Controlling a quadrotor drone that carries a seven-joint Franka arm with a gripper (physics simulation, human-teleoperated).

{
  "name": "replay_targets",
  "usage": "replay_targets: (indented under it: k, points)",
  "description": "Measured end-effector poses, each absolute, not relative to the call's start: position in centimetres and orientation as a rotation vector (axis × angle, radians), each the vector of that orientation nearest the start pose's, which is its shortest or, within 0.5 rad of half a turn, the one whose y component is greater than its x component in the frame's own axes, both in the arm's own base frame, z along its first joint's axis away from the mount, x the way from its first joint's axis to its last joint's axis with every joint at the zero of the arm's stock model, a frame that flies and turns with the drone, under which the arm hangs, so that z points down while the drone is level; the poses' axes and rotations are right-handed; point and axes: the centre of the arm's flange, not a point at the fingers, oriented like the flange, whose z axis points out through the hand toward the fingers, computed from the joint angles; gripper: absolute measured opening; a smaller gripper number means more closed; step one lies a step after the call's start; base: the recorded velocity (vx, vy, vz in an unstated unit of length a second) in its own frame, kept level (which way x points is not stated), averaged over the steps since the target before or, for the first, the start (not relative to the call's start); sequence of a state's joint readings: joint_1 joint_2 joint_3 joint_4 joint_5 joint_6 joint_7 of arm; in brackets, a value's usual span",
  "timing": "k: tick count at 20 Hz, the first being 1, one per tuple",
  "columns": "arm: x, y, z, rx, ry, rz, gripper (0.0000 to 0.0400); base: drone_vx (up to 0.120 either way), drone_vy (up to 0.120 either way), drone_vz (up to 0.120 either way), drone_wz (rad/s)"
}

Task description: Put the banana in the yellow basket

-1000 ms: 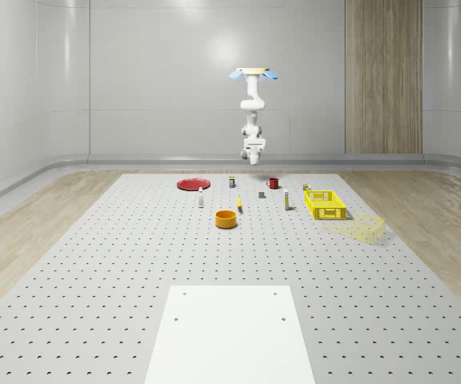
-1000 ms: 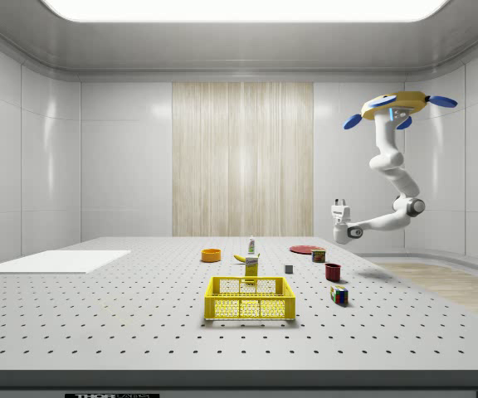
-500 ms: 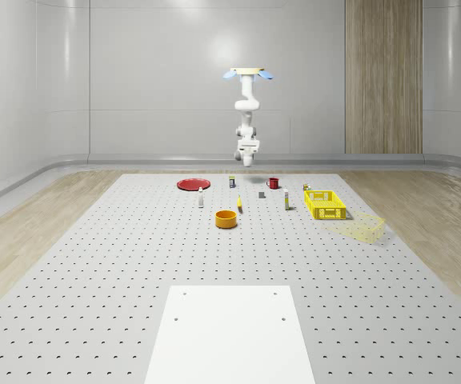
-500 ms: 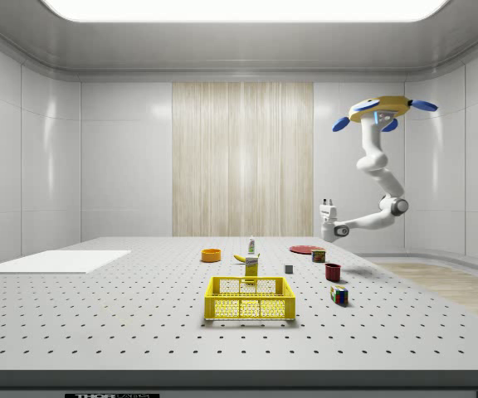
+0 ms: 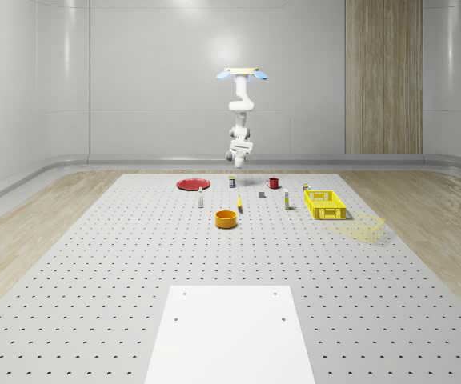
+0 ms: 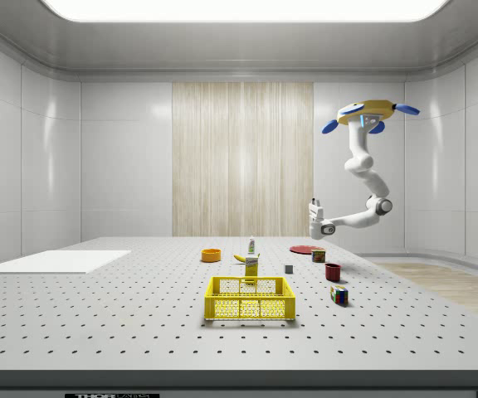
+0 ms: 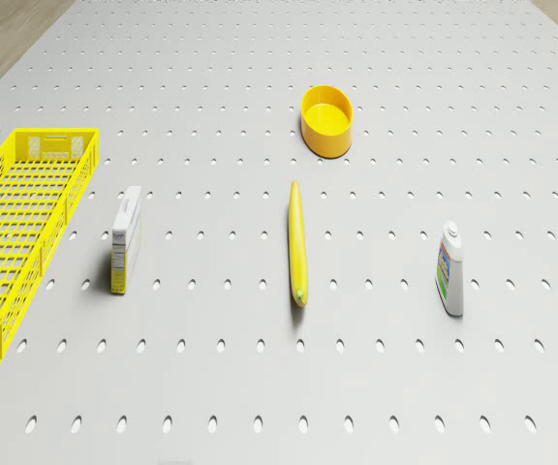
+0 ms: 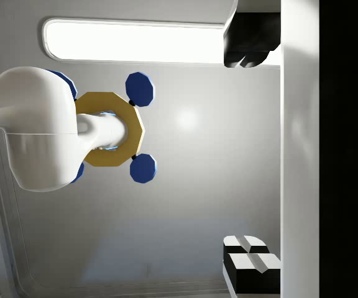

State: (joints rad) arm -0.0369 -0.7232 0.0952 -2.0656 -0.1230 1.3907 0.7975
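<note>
- The tool point(image 6: 313, 204) points upward at the end of the folded arm point(image 6: 359, 166), level with the arm's elbow and well above the bench point(image 5: 94, 264).
- In the wrist view its two fingers point(image 8: 250, 266) stand wide apart, spread, with nothing between them; that view looks up at the drone's underside and the ceiling light.
- In the side view the tool hangs in the air above the red plate point(image 5: 192, 184) and a small can point(image 6: 318, 255), touching neither.
- The drone point(image 6: 370, 109) hovers high over the far end of the bench, rotors clear of everything, resting on nothing.
- The banana point(image 7: 296, 242) lies flat on the bench, straight and untouched, well below the tool and apart from it.
- In the drone view the banana lies between a small box point(image 7: 126, 239) and a white bottle point(image 7: 451, 269), with a yellow-orange bowl point(image 7: 326, 119) off one of its ends.
- The yellow basket point(image 7: 27, 213) sits on the bench beyond the box, well apart from the banana, and nothing shows inside it.
- In the whole-scene view the basket is toward the right, the banana near the middle.
- A red mug point(image 6: 333, 271) and a coloured cube point(image 6: 338, 294) stand on the bench toward the side view's right.
- A white sheet point(image 5: 230, 336) lies flat at the near end of the bench.
</note>
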Motion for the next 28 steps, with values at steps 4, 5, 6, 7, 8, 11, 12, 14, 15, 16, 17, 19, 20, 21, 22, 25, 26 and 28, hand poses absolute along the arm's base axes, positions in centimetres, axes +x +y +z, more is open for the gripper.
replay_targets:
  k: [4,5,6,7,8,11,12,14,15,16,17,19,20,21,22,25,26,28]
  points:
    - [30.1,3.5,68.5,-3.172,1.317,-0.322,0.0400,0.120,-0.120,0.000,0.000]
    - [30.1,4.0,68.2,-3.221,1.339,-0.372,0.0400,0.120,-0.120,0.000,0.000]
    - [30.1,4.7,67.9,-3.278,1.363,-0.434,0.0400,0.120,0.000,0.000,0.000]
    - [30.1,5.5,67.5,-3.343,1.391,-0.508,0.0400,0.120,0.000,0.000,0.000]
    - [30.1,6.3,66.9,-3.416,1.422,-0.598,0.0400,0.120,0.000,0.000,0.000]
    - [30.2,8.7,63.9,-3.668,1.533,-1.005,0.0400,0.120,0.000,-0.120,0.000]
    - [30.3,9.3,62.5,-3.752,1.571,-1.201,0.0400,0.120,0.000,-0.120,0.000]
    - [30.4,9.9,59.1,-3.876,1.633,-1.710,0.0400,0.120,0.000,-0.120,0.000]
    - [30.4,9.7,57.4,-3.895,1.647,-2.026,0.0400,0.120,0.000,-0.120,0.000]
    - [30.5,9.3,55.8,-3.869,1.645,-2.380,0.0400,0.120,0.000,-0.120,0.000]
    - [30.5,8.6,54.4,-3.789,1.620,-2.762,0.0400,0.120,0.000,-0.120,0.000]
    - [30.6,6.9,52.1,-3.447,1.495,-3.553,0.0400,0.120,0.000,-0.120,0.000]
    - [30.6,6.1,51.3,-3.195,1.397,-3.925,0.0400,0.120,0.000,-0.120,0.000]
    - [30.7,5.2,50.7,0.530,-0.234,0.778,0.0400,0.120,0.000,-0.120,0.000]
    - [30.7,4.5,50.3,0.446,-0.198,0.781,0.0400,0.120,0.000,-0.120,0.000]
    - [30.7,2.7,49.6,0.262,-0.119,0.786,0.0400,0.120,0.000,-0.120,0.000]
    - [30.7,2.2,49.4,0.219,-0.100,0.786,0.0400,0.120,0.000,-0.120,0.000]
    - [30.7,1.6,49.3,0.153,-0.071,0.786,0.0400,0.120,0.000,-0.120,0.000]
